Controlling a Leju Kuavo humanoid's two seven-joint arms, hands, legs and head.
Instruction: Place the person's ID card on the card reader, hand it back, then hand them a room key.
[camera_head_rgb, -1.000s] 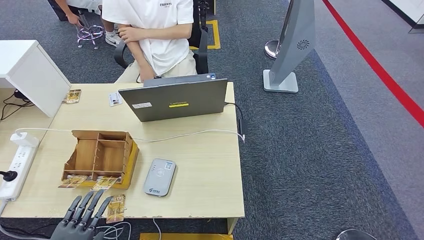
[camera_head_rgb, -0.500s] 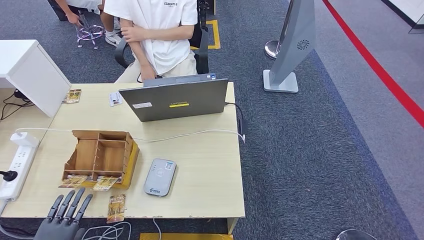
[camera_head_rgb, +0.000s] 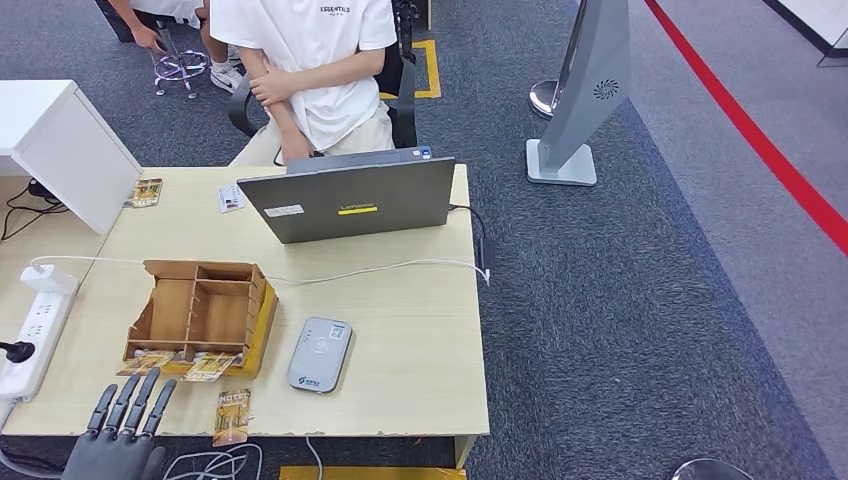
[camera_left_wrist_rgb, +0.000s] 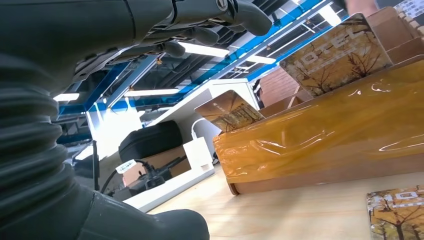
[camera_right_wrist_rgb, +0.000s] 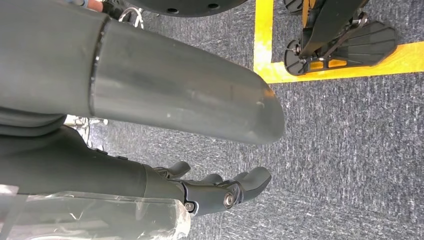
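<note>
Your left hand (camera_head_rgb: 122, 430) sits at the lower left of the head view over the table's (camera_head_rgb: 420, 330) near edge, fingers spread and holding nothing, just left of a hotel key card (camera_head_rgb: 233, 416) lying flat there. The small white card (camera_head_rgb: 231, 198) at upper left, beside the laptop (camera_head_rgb: 350, 200), looks like the ID card, though it is too small to read; the grey card reader (camera_head_rgb: 320, 354) lies bare at lower centre. Your right hand (camera_right_wrist_rgb: 220, 192) hangs over carpet, fingers loosely apart and empty.
</note>
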